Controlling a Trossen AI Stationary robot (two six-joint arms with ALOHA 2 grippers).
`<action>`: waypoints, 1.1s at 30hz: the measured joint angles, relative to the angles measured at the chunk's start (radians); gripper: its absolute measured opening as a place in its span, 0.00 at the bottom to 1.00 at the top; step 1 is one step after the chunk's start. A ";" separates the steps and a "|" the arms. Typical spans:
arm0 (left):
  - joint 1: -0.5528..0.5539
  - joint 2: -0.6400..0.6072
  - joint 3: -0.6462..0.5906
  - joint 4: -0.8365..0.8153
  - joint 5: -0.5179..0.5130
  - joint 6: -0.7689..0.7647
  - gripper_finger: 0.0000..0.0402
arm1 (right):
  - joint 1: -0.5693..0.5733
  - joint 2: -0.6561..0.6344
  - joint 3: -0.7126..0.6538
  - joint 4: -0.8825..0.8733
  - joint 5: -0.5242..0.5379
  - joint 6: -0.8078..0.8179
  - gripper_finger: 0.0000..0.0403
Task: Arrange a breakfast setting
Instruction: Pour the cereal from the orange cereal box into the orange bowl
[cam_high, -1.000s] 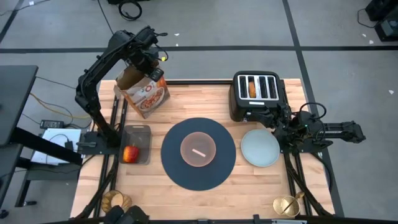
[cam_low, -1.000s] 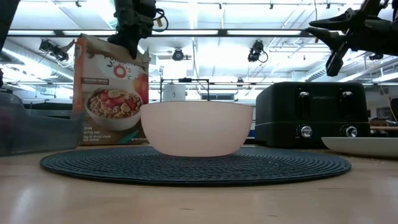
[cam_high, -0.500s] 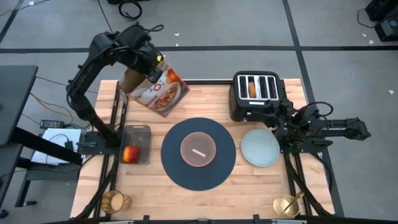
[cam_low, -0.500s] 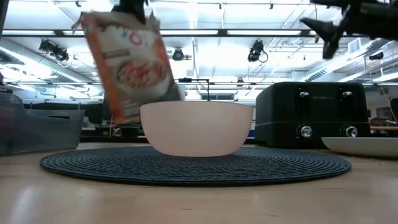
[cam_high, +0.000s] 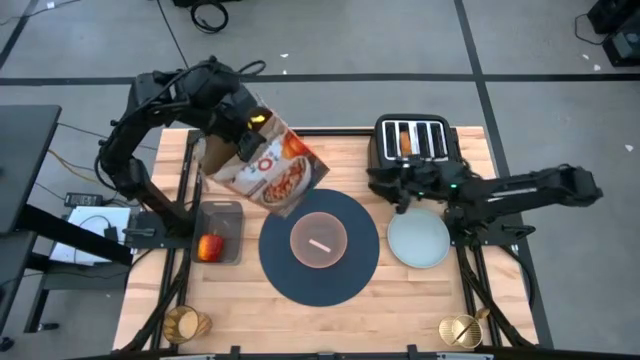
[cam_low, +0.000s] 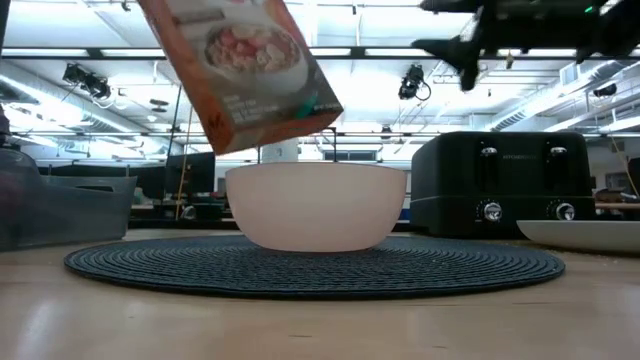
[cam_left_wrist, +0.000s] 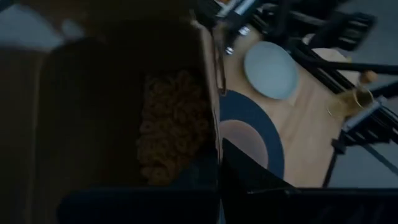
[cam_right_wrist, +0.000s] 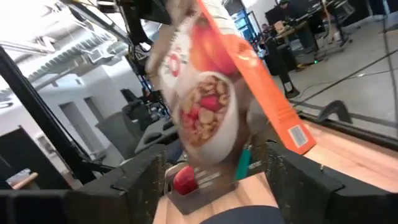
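The left gripper (cam_high: 232, 118) is clamped on the top of an orange cardboard cereal box (cam_high: 270, 170), held tilted in the air beside the large round navy placemat (cam_high: 319, 246). The translucent pink bowl (cam_high: 318, 240) sits at the placemat's centre with a pale utensil (cam_high: 321, 243) in it. The right gripper (cam_high: 398, 191), jaws parted and empty, hovers near the placemat, in front of the black four-slot toaster (cam_high: 412, 150).

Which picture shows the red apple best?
The high view shows the red apple best: it sits whole in a grey bin at the table's left edge. The right wrist view catches it small and blurred beyond the cereal box. The low and left wrist views do not show it.
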 joint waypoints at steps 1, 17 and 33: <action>-0.015 -0.002 0.000 0.003 0.000 -0.001 0.01 | -0.011 0.047 0.000 0.044 -0.017 0.009 0.70; -0.088 -0.126 0.001 0.125 -0.004 -0.049 0.01 | -0.093 0.597 0.102 0.395 -0.256 0.040 0.93; -0.136 -0.149 0.002 0.164 0.079 -0.045 0.01 | -0.185 0.798 0.392 0.576 -0.554 0.115 0.93</action>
